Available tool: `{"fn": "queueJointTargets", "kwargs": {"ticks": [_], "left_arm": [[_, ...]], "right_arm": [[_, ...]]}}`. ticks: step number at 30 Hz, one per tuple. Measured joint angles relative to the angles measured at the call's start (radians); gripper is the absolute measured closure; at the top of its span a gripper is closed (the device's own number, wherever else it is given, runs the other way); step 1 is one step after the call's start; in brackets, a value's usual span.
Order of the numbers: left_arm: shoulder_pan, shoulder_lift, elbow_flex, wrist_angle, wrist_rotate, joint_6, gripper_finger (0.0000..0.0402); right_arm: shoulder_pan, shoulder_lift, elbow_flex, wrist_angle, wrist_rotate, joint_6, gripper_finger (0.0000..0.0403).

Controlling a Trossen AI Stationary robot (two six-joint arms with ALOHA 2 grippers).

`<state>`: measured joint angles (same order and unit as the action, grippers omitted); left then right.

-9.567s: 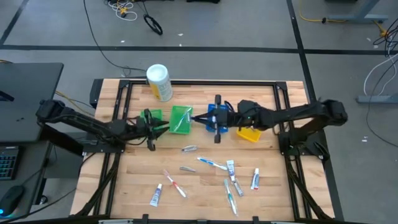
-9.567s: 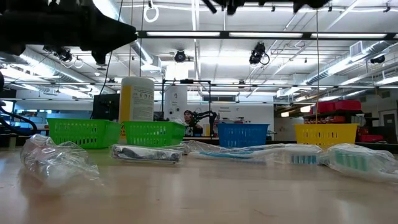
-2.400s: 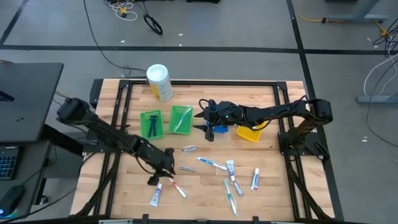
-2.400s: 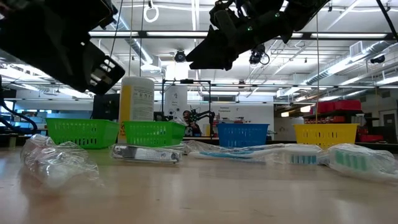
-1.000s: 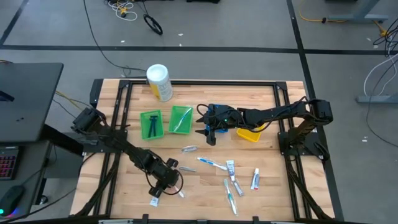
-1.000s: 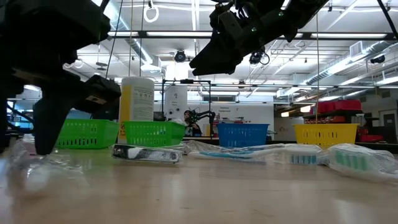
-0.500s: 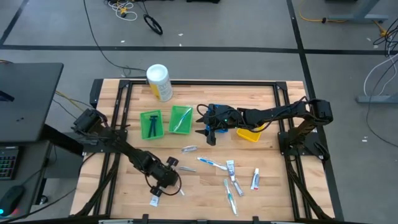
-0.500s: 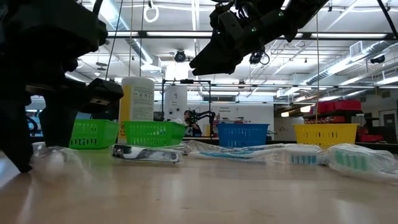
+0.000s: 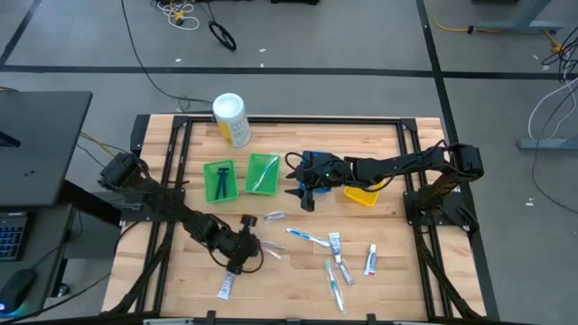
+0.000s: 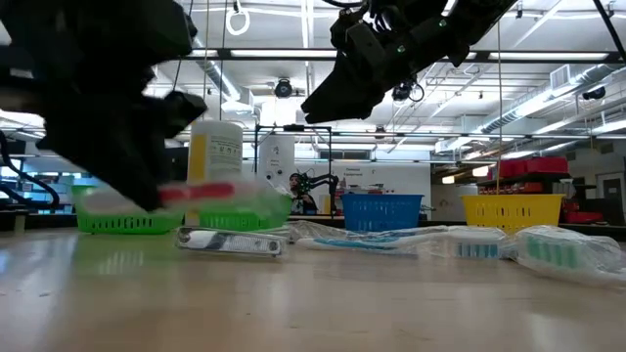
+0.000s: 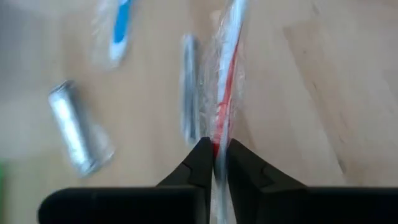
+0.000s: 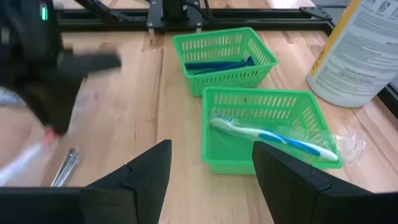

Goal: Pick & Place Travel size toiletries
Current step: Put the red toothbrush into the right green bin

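A red-and-white toothbrush (image 11: 227, 74) in a clear wrapper hangs above the table near the front left, with my left gripper (image 9: 244, 253) shut on it. In the low view it shows as a red streak (image 10: 201, 193) clear of the tabletop. Other travel size toiletries lie on the wood: a white tube (image 9: 227, 286), a blue toothbrush (image 9: 307, 236), small tubes (image 9: 335, 242), a green toothbrush (image 9: 334, 284) and a silvery piece (image 9: 275, 216). My right gripper (image 9: 302, 195) hangs open above the bins at mid table, touching nothing. My left gripper pinches the wrapped toothbrush near one end (image 11: 217, 148) between its two fingers. The fingers slant down from above, and the brush runs on ahead of them along their line. It is lifted clear of the table, about level (image 10: 210, 192).
Two green bins (image 9: 219, 179) (image 9: 263, 173) stand at mid table, one with a blue toothbrush (image 12: 273, 138) in it. A yellow bin (image 9: 361, 193) and a blue bin (image 10: 381, 210) stand to their right. A white-and-yellow canister (image 9: 230, 119) lies at the far edge.
My left gripper has shut on the red toothbrush near the table's front left and risen with it, tipping and drifting a little toward the far edge. The toothbrush, which lay on the wood, now hangs clear of it.
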<state>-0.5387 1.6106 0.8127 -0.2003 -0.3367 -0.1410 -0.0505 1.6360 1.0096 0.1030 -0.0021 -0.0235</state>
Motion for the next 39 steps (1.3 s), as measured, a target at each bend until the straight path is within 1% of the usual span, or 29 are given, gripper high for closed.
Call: {"fn": "queueJointTargets", "kwargs": {"ticks": [4, 6, 8, 10, 13, 15, 19, 22, 26, 29, 33, 35, 39], "left_arm": [[0.058, -0.136, 0.0, -0.072, -0.059, -0.029, 0.0366], [0.107, -0.204, 0.0, -0.091, -0.082, -0.032, 0.0371], [0.17, -0.264, 0.0, -0.097, -0.082, -0.048, 0.0371], [0.239, -0.305, 0.0, -0.094, -0.097, -0.084, 0.0371], [0.346, -0.322, 0.001, -0.091, -0.119, -0.117, 0.0369], [0.418, -0.319, 0.001, -0.09, -0.114, -0.144, 0.0367], [0.542, -0.269, 0.001, -0.058, -0.099, -0.229, 0.0371], [0.599, -0.224, 0.001, 0.007, -0.091, -0.273, 0.037], [0.634, -0.154, 0.001, 0.068, -0.034, -0.31, 0.0364], [0.641, -0.095, 0.002, 0.1, -0.041, -0.331, 0.0367], [0.643, -0.035, 0.001, 0.101, -0.139, -0.355, 0.0363], [0.643, -0.02, 0.001, 0.104, -0.163, -0.356, 0.035], [0.644, -0.016, 0.001, 0.107, -0.18, -0.361, 0.0314]], "right_arm": [[0.005, -0.007, 0.0, -0.046, 0.0, -0.009, 0.0167], [0.011, -0.025, -0.001, -0.082, 0.0, -0.018, 0.0167], [0.019, -0.054, -0.001, -0.129, 0.009, -0.033, 0.0167], [0.028, -0.094, -0.001, -0.194, 0.054, -0.046, 0.0167], [0.044, -0.16, 0.0, -0.295, 0.138, -0.047, 0.0167], [0.053, -0.199, 0.0, -0.36, 0.207, -0.038, 0.0167], [0.068, -0.26, 0.0, -0.473, 0.359, 0.019, 0.0167], [0.071, -0.273, 0.0, -0.522, 0.422, 0.056, 0.0167], [0.07, -0.267, 0.0, -0.529, 0.416, 0.049, 0.0167], [0.071, -0.264, 0.0, -0.53, 0.413, 0.042, 0.0167], [0.07, -0.264, 0.0, -0.526, 0.411, 0.046, 0.0167], [0.07, -0.264, 0.0, -0.526, 0.411, 0.046, 0.0167], [0.07, -0.264, 0.0, -0.526, 0.41, 0.046, 0.0167]]}}
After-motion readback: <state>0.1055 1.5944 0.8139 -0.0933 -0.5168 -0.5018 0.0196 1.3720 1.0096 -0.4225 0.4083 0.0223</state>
